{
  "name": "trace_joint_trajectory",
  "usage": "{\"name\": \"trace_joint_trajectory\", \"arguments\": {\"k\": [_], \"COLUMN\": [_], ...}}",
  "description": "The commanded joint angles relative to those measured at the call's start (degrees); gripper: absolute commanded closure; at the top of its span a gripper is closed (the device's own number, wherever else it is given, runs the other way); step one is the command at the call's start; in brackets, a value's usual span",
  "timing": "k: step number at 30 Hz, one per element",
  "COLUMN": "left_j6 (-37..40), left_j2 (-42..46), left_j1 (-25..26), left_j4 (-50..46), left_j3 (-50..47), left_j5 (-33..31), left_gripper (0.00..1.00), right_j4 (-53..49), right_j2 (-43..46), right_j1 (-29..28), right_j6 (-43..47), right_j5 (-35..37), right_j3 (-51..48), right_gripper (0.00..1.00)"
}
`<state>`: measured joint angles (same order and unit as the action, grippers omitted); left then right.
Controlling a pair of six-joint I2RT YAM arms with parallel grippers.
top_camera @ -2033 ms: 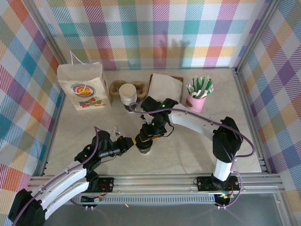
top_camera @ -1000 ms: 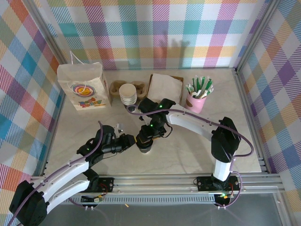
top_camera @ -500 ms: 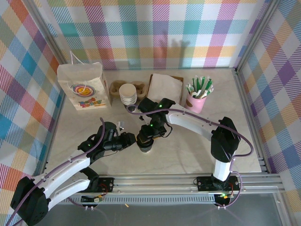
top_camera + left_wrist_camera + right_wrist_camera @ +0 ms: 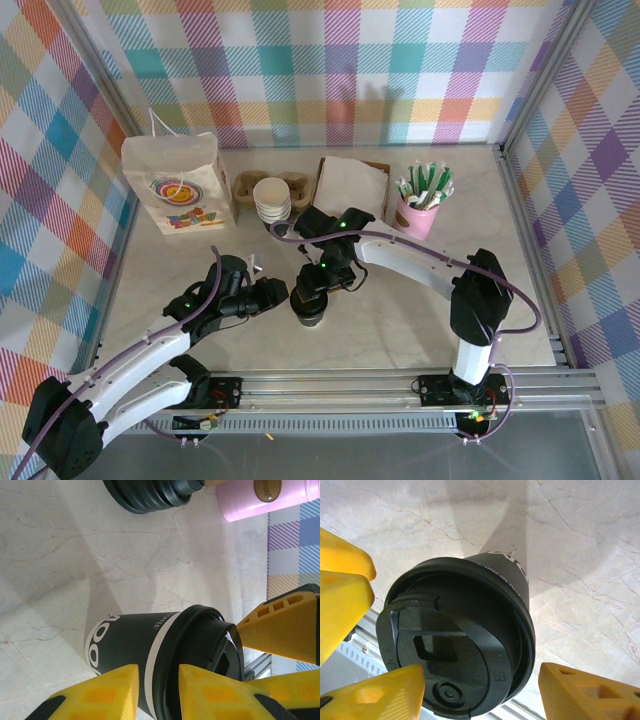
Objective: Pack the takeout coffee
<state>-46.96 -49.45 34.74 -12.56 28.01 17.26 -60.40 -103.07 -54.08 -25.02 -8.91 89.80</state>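
Right pincer (image 4: 479,692) is open just above the takeout coffee (image 4: 457,645).

Takeout coffee (image 4: 312,317) partly hidden under right end effector (image 4: 306,297)

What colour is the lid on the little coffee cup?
Black. The lid shows best in the right wrist view.

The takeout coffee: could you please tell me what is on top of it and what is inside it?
A round black lid sits on top of the takeout coffee. What is inside cannot be seen, because the lid covers it.
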Motion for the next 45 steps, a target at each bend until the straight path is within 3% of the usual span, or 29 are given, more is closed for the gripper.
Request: {"name": "trace_joint_trajectory", "arguments": {"k": [1, 10, 20, 25, 35, 42, 45], "left_j6": [2.0, 5.8, 9.4, 11.2, 11.6, 11.8, 12.0], "left_j2": [-0.5, 1.2, 4.8, 5.9, 8.6, 9.4, 9.8], "left_j1": [0.2, 0.2, 0.1, 0.0, -0.1, 0.0, -0.1], "left_j4": [-1.3, -6.7, -15.6, -19.9, -23.6, -24.2, -25.1], "left_j3": [2.6, 4.6, 6.8, 8.3, 7.4, 6.9, 6.9], "left_j5": [-1.0, -3.6, -10.8, -11.5, -12.6, -12.9, -12.7], "left_gripper": [0.73, 0.72, 0.65, 0.62, 0.61, 0.60, 0.60], "right_j4": [-1.4, 0.8, 2.2, -1.3, -0.3, -4.6, -7.0], "right_j2": [2.1, 5.4, 4.8, 4.4, 8.5, 6.7, 5.4], "right_j1": [-0.3, -0.5, -0.5, -0.6, 1.2, 3.9, 4.9], "right_j6": [0.1, 6.8, 45.3, 57.3, 78.3, 80.6, 81.6], "right_j5": [1.1, 1.1, -3.0, -6.0, -16.8, -19.8, -20.5], "right_j3": [1.2, 0.0, 5.3, 5.2, -0.9, 1.9, 3.1], "right_gripper": [0.37, 0.37, 0.21, 0.13, 0.10, 0.14, 0.11]}}
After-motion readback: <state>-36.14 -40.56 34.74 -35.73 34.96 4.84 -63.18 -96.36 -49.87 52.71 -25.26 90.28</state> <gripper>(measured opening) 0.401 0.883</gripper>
